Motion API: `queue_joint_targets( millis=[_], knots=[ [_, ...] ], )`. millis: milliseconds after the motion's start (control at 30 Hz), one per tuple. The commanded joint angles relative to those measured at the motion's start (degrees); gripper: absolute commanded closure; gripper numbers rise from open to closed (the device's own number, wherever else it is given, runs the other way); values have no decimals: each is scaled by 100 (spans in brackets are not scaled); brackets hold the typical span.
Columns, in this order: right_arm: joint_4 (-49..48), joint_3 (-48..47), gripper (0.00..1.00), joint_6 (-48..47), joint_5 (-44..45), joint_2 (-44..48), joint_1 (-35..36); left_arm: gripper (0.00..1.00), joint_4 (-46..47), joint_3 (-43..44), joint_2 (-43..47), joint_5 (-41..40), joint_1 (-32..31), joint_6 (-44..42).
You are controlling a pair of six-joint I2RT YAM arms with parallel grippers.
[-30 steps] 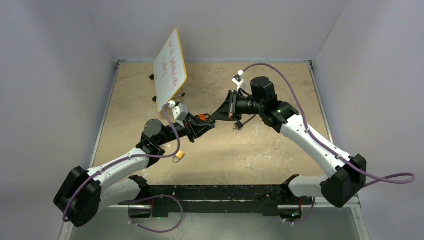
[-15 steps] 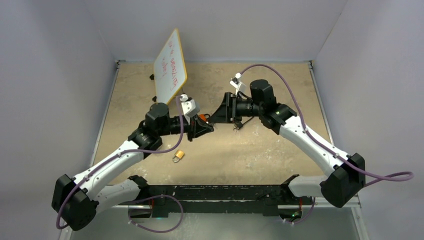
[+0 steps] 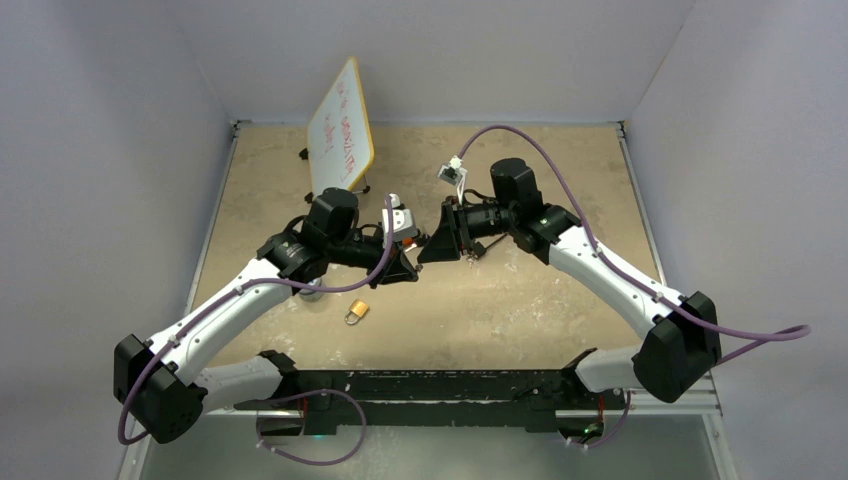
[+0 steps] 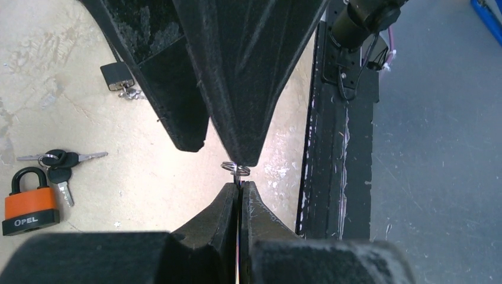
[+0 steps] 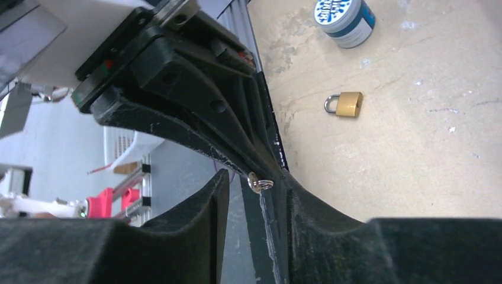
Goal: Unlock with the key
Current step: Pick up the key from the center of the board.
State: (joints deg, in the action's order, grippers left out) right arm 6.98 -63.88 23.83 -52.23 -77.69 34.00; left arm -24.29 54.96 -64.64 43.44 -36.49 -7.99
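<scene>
My left gripper (image 4: pixel 240 186) is shut on a small silver key (image 4: pixel 236 170); only the key's head and its wire ring stick out past the tips. My right gripper (image 5: pixel 257 177) stands open tip to tip with the left one, and the key's head (image 5: pixel 259 183) lies between its two fingers, nearer the right-hand finger. In the top view both grippers (image 3: pixel 415 258) meet above the middle of the table. A brass padlock (image 3: pixel 357 313) lies on the table nearer the arm bases, and it shows in the right wrist view too (image 5: pixel 346 104).
An orange padlock (image 4: pixel 31 198) with a bunch of black-headed keys (image 4: pixel 59 161) lies on the table under the grippers. A small black padlock (image 4: pixel 118 76) lies to the right of it. A tilted whiteboard (image 3: pixel 341 130) stands at the back left. A blue-and-white jar (image 5: pixel 345 19) sits by the left arm.
My left arm has moved slightly down and toward the arm bases with the key. The right gripper has opened from shut and moved left around the key's head.
</scene>
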Motion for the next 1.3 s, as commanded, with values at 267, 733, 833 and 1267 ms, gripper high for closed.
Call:
queue_joint_targets(
  millis=[267, 733, 833, 1267],
  knots=[
    [120, -160, 67, -510, -549, -85, 86, 100, -111, 318, -27, 211, 18, -293],
    [103, -195, 96, -441, -553, -150, 160, 100, 16, 261, 38, 282, 22, -266],
    [121, -201, 100, -345, -678, -158, 160, 100, 54, 255, 164, -5, 26, -299],
    [-1500, 196, 100, 1329, -183, 223, 151, 54, 488, -22, 667, -517, 34, 202]
  ],
)
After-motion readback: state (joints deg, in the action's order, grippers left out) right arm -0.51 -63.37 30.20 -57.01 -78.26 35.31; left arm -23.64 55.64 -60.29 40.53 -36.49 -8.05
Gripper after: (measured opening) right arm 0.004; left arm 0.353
